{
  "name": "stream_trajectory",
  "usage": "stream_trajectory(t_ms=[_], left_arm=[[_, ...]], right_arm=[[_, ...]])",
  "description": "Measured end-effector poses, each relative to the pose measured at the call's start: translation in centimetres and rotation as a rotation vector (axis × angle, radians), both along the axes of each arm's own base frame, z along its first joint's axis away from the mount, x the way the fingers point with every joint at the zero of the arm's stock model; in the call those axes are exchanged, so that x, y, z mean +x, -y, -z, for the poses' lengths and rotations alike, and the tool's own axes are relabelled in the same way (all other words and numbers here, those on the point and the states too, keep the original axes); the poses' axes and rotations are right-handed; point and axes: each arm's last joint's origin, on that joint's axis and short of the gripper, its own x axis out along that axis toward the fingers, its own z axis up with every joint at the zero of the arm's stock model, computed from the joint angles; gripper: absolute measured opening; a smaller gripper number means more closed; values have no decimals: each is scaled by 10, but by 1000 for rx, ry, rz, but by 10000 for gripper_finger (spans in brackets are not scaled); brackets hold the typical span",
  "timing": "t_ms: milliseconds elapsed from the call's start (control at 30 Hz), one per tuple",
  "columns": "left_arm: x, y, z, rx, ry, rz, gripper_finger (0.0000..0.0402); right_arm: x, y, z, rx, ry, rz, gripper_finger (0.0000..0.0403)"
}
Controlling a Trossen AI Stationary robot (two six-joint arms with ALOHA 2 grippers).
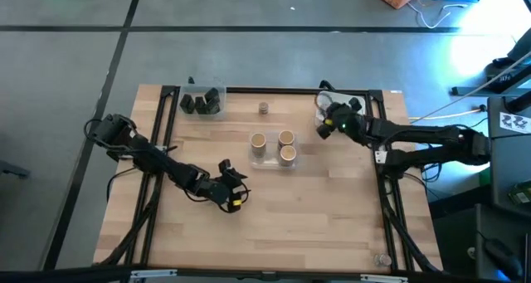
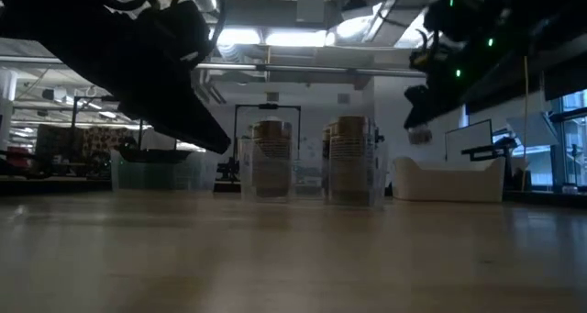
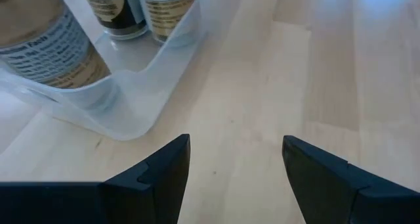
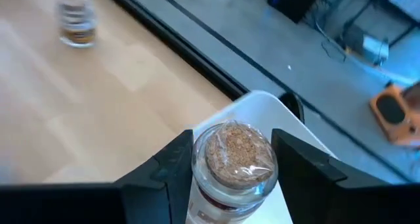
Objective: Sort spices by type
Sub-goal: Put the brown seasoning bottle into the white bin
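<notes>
Starting at the left, your left hand (image 1: pixel 230 193) sits low over the bare wood near the middle of the table (image 1: pixel 332 225), its fingers (image 3: pixel 164 168) partly open and holding nothing. In the left wrist view the corner of a clear tub (image 3: pixel 125 99) lies just beyond those fingertips.

At the table's far left corner you have another clear tub (image 1: pixel 203 102) with the dark blocky jars (image 1: pixel 199 103) grouped inside it. Near the centre, the clear tub (image 1: pixel 272 148) holds three tan cylinders (image 1: pixel 287 154) standing upright; the low view shows two of them (image 2: pixel 271 157) side by side behind the plastic wall. A tiny round jar (image 1: pixel 263 109) stands alone on the wood near the far edge, apart from both tubs.

Toward the far right corner, your right hand (image 1: pixel 326 124) is closed around a small glass jar (image 4: pixel 233 168) with brownish contents, gripping it at both sides. It is held upright just above the white tub (image 4: pixel 275 109), whose pale rim shows behind it in the right wrist view.
</notes>
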Motion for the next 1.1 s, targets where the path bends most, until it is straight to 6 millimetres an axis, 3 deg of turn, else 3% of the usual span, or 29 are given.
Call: stream_trajectory(t_ms=[267, 500, 733, 900, 1100], left_arm=[[5, -13, 0, -1, 2, -48, 225], [11, -21, -4, -11, 44, -75, 225], [10, -21, -7, -6, 49, -64, 225], [5, -23, -27, -3, 105, -46, 225], [-2, -36, -60, 43, 196, -35, 225]], right_arm=[[-28, 35, 33, 72, 137, 68, 180], [-39, 45, 54, 109, 232, 68, 182], [-36, 48, 74, 153, 214, 90, 189], [-34, 50, 80, 164, 196, 91, 199], [-34, 50, 80, 156, 190, 84, 244]])
